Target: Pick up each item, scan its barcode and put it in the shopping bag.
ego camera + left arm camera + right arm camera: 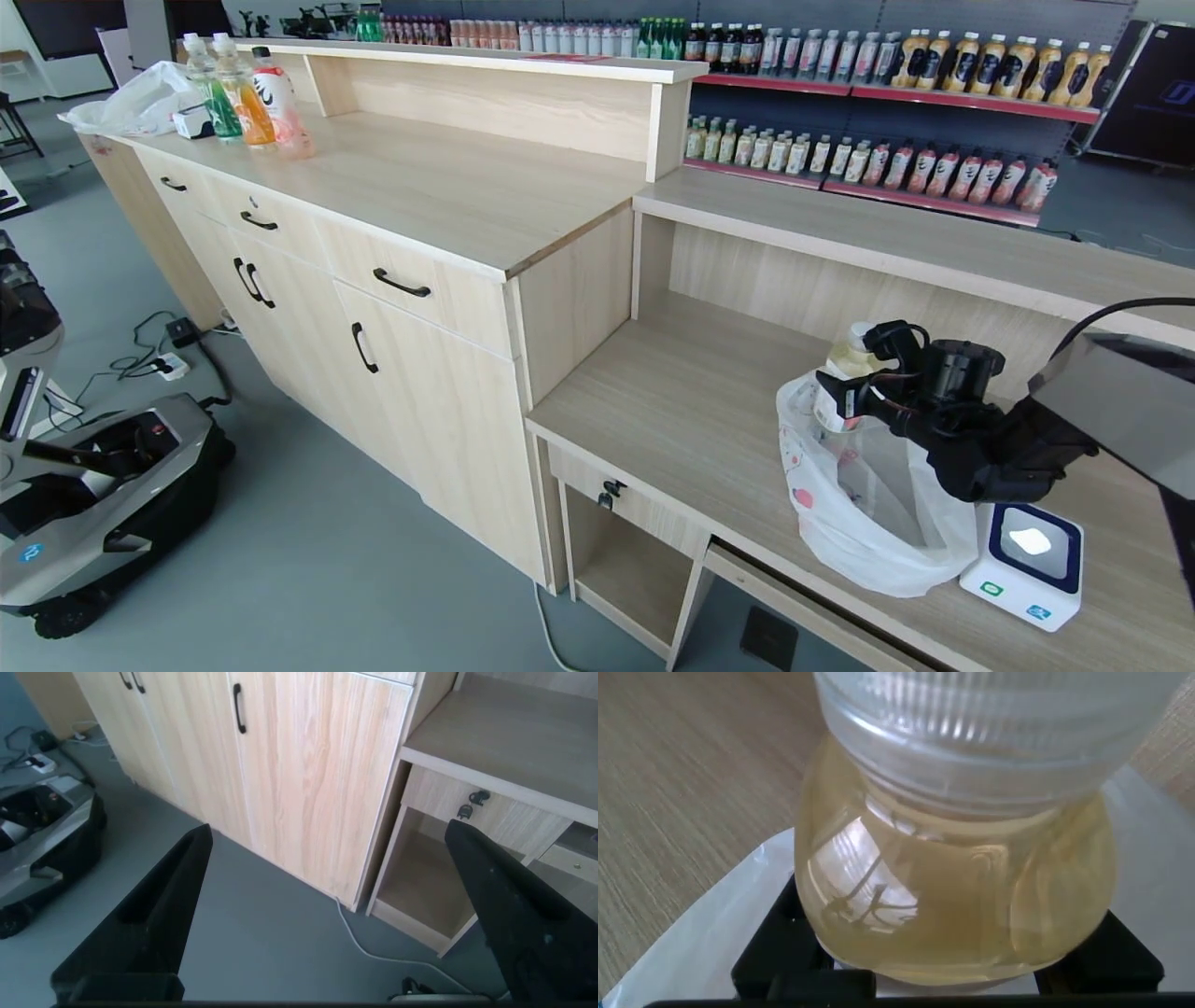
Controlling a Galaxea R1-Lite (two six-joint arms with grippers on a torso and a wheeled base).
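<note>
right end effector [845,397]: clenched on bottle [848,359] of pale yellow drink
bottle: over shopping bag [868,532] mouth, at its 12 o'clock
scanner [1027,560]: bag's 4 o'clock, on tabletop [691,411]
left end effector [327,831]: released, above floor [271,915]

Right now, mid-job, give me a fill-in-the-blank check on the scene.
The right tool is ____ on the bottle of pale yellow drink.
The left tool is ____, holding nothing.
____ bottles stand on the higher counter.
The scanner beside the shopping bag has a ____ window.
Missing: shut; open; three; lit.
</note>
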